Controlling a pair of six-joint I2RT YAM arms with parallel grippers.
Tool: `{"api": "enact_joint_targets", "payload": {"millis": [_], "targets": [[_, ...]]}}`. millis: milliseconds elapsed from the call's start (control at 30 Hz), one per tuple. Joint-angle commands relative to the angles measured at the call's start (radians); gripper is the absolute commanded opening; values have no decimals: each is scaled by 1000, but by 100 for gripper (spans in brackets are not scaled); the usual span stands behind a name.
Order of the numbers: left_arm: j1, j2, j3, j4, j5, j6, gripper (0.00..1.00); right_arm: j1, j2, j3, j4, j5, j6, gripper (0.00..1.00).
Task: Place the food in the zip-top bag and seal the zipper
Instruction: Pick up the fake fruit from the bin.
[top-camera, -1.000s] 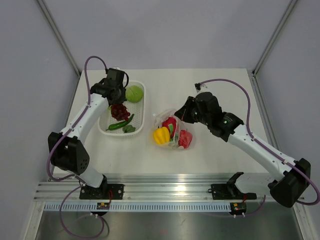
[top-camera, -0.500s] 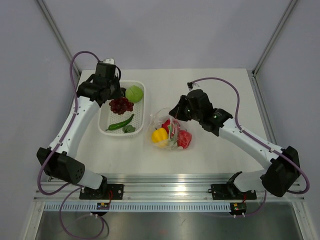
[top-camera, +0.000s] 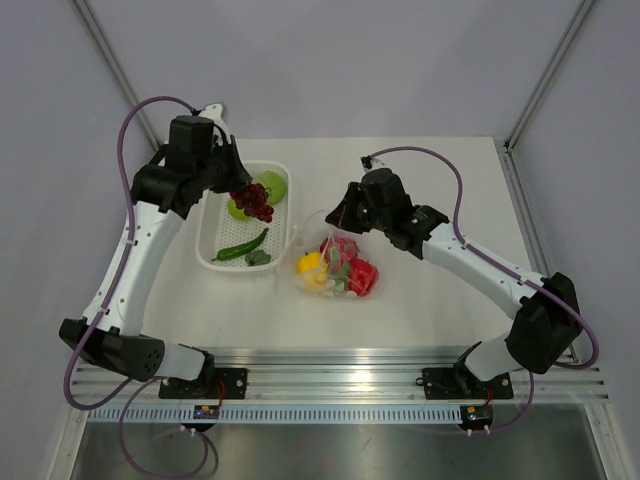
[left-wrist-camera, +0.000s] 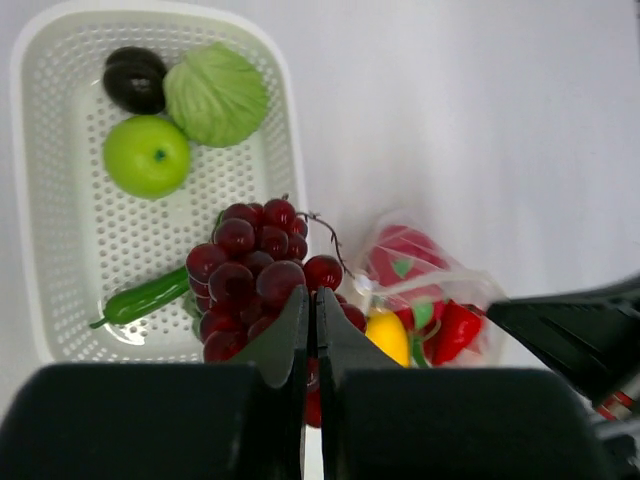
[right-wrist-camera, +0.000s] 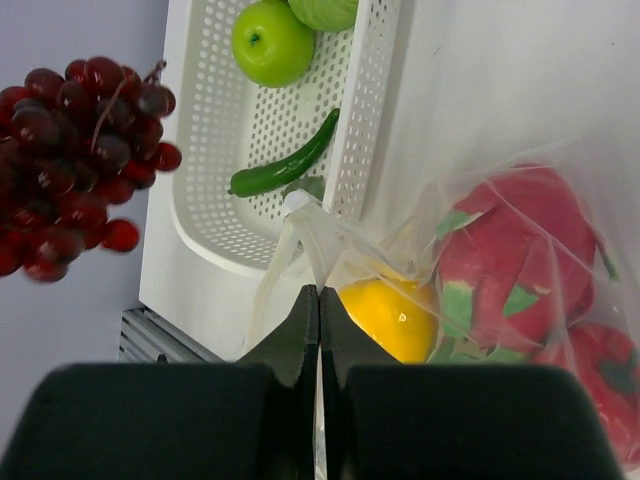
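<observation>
Hanging in the air above the white basket (top-camera: 205, 262), on the side facing the zip-top bag (top-camera: 330, 262), the dark purple grape bunch (left-wrist-camera: 255, 275) is being carried by the left claw (left-wrist-camera: 313, 300). The claw's fingers are being pressed together on the upper part of the cluster, and the bunch is being held clear of the basket floor.

The bag is lying on the desk (top-camera: 430, 300) just to the right of the basket. Its mouth edge is being lifted by the right claw (right-wrist-camera: 318, 295), which is being pinched tight on the pale zipper (right-wrist-camera: 310, 225). The mouth is being turned toward the basket. Inside the clear pouch, a yellow piece (right-wrist-camera: 390, 318) is being seen beside red pieces (right-wrist-camera: 510, 260) with green leaves.

In the basket, a green apple (left-wrist-camera: 146, 156), a cabbage (left-wrist-camera: 215, 95) and a dark round piece (left-wrist-camera: 133, 80) are being shown at one end, touching or nearly so. A green chili (left-wrist-camera: 145, 297) is being shown lying apart at the other end.
</observation>
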Motion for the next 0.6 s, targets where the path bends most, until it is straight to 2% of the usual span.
{"api": "enact_joint_targets", "payload": {"millis": [0,267,400,567], "targets": [[5,-68,55,56,168,-19,0,10,24,57,63,-10,12,0],[2,-131,-18,126,383,-77,0,10,73,85,92,-43,26,0],[3,-151,-117,235,532,-135,0,10,74,86,105,-56,35,0],[2,-153,-253,309,620,-167,0,10,53,82,111,-60,38,0]]}}
